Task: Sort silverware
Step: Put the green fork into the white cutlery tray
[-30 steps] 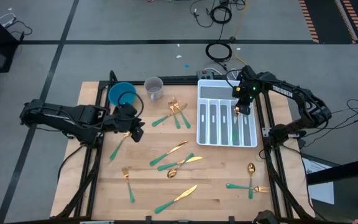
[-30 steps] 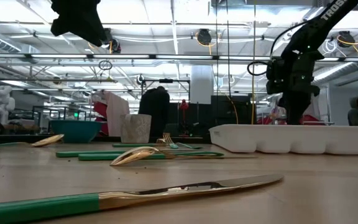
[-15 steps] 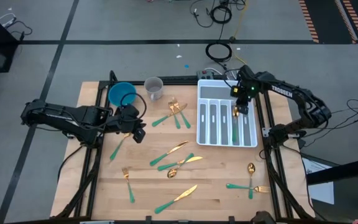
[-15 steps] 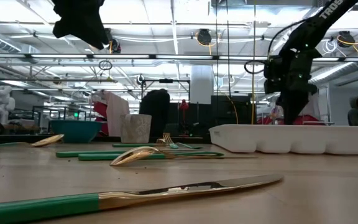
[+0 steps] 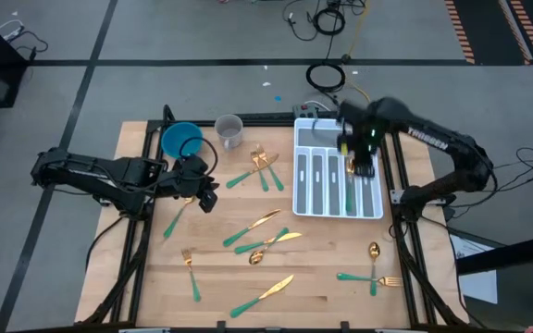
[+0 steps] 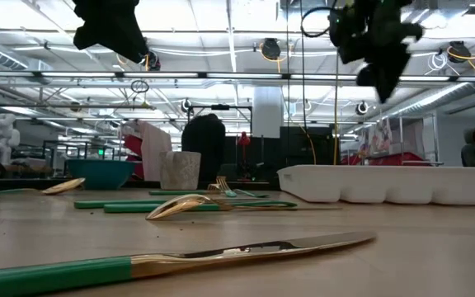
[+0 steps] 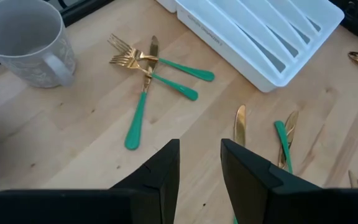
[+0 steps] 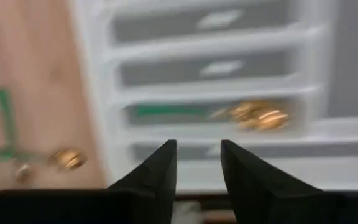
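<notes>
High view: right gripper (image 5: 360, 163) hung over the white divided tray (image 5: 301, 198), one teal-handled piece lying in a compartment (image 5: 349, 190); the placing job looked done there. Left gripper (image 5: 204, 196) sat high over the surface (image 5: 322, 277) near a fork (image 5: 176, 218), likely lining up a pick. Remaining silverware lay scattered on the bare wood, some pieces overlapping. Low view: a knife (image 6: 171, 258) lay flat in the foreground, gold blade shiny, handle slim green; right gripper was high above the tray. Left wrist view: fingers (image 7: 164, 174) stood narrowly apart, holding nothing; crossed forks (image 7: 143, 65) lay beside a grey mug (image 7: 23, 40). Right wrist view: fingers (image 8: 160, 171) parted and empty, gold heads (image 8: 257, 114) resting in one tray slot.
</notes>
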